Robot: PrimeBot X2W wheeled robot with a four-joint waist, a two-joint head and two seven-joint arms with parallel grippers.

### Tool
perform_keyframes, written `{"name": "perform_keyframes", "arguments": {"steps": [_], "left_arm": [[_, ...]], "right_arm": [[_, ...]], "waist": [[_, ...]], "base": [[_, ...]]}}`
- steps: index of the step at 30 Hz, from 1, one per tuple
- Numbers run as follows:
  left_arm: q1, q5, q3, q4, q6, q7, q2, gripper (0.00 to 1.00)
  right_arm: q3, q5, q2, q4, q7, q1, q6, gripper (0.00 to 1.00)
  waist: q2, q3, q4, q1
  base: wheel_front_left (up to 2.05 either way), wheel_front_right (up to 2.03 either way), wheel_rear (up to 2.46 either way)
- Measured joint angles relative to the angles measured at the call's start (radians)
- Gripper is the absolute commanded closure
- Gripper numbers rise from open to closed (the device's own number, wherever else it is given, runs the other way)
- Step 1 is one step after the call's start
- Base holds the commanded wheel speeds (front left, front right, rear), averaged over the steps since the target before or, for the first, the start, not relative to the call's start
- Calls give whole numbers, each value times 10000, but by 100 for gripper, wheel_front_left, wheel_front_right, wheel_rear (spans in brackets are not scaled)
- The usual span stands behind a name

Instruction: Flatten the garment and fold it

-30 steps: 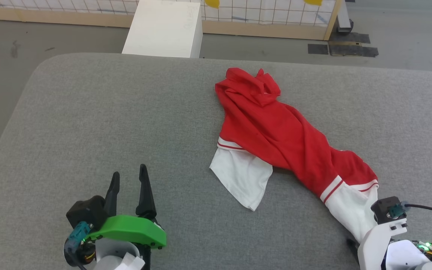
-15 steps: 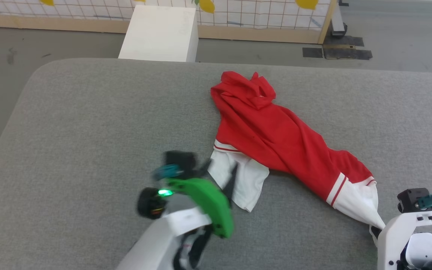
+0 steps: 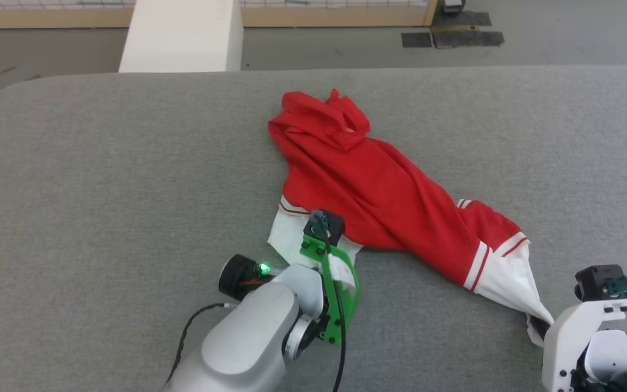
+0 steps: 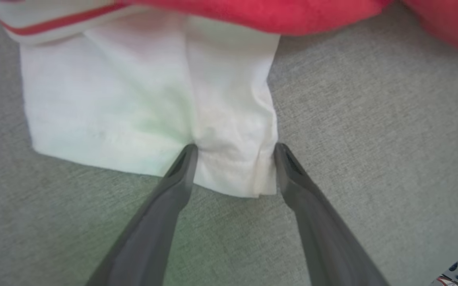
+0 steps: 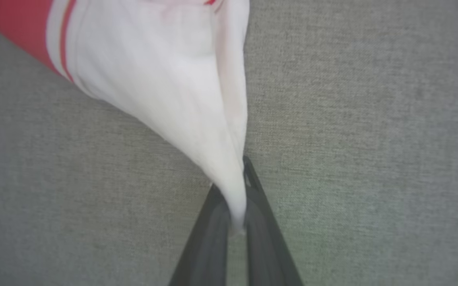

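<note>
Grasping stage of flattening: crumpled red jersey T-shirt with white, stripe-edged sleeves lies bunched on the grey fabric-covered table. The right gripper is clamped on one white sleeve tip. The left gripper, jaws wide apart, straddles the other sleeve's hem corner, holding nothing. Next move, as judged: close the left jaws, then draw both sleeves apart to spread the body.

A broad desk covered in grey woven fabric spans most of the frame, its rounded corner at the upper left. Beyond it lies a smooth grey floor. A white rectangular box stands at upper centre-left. A pale wooden rail runs along the top edge, and dark tape patches mark the floor at the upper right.
</note>
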Motion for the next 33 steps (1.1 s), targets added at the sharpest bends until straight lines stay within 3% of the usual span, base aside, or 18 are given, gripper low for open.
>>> {"name": "perform_keyframes", "arguments": {"steps": [4,5,6,11,17,25,33], "left_arm": [[-268,-84,-92,353,-50,276,-82,0],[-301,-165,-84,378,-56,314,-84,60],[-319,-207,-81,393,-58,313,-84,100],[-167,-938,263,374,-295,-6,-167,100],[441,-1779,1290,-755,-401,-869,2,100],[137,-2568,3430,-2995,-109,-1937,995,100],[-1070,-2489,4719,-3695,397,-2282,2013,100]], "right_arm": [[-23,4,4,42,-96,-105,2,100],[-29,6,10,52,-142,-105,2,100],[-42,6,12,59,-161,-105,2,100],[-144,2,13,165,-249,-109,2,100],[-368,6,12,148,-330,-102,0,100],[-899,1162,-251,-826,-221,-1060,0,100],[-1087,2479,-1149,-1308,343,-3504,-2,100]], "waist": [[0,218,-222,0],[0,250,-254,0],[0,282,-281,0],[0,140,-118,0],[0,-284,163,0],[0,-1048,534,0],[0,-1794,669,0]], "base": [[0,0,0],[0,0,0],[0,0,0],[0,0,0],[0,0,0],[0,0,0],[0,0,0]]}}
